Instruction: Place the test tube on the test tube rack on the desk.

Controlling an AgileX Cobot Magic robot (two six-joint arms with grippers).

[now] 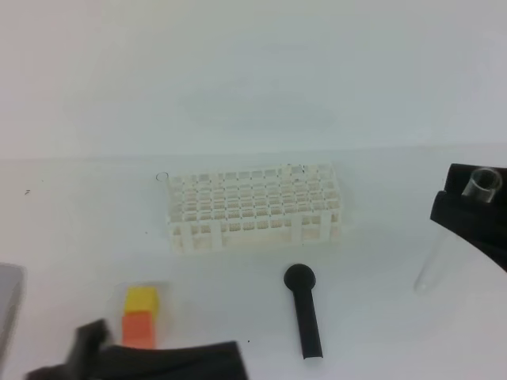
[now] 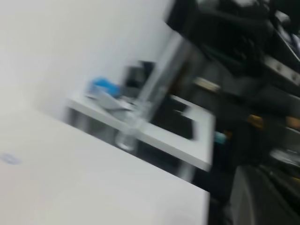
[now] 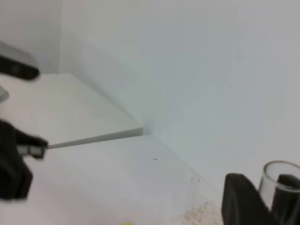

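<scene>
The clear test tube (image 1: 444, 249) hangs tilted at the far right above the desk (image 1: 79, 237). Its open rim is up and its rounded bottom points down-left. My right gripper (image 1: 478, 195) is shut on it just below the rim. In the right wrist view the black fingers (image 3: 239, 199) flank the test tube's rim (image 3: 274, 185). The white test tube rack (image 1: 253, 206) stands mid-desk, well left of the tube. My left gripper (image 1: 91, 339) is low at the front left, dark and blurred, and shows nothing in its grasp. The blurred left wrist view shows the test tube (image 2: 152, 89) slanting.
A black round-headed tool (image 1: 305, 317) lies in front of the rack. A yellow block just behind an orange one (image 1: 139, 317) sits by the left arm. A grey object (image 1: 8, 309) is at the left edge. A small ring mark (image 1: 162, 177) lies by the rack's back left corner.
</scene>
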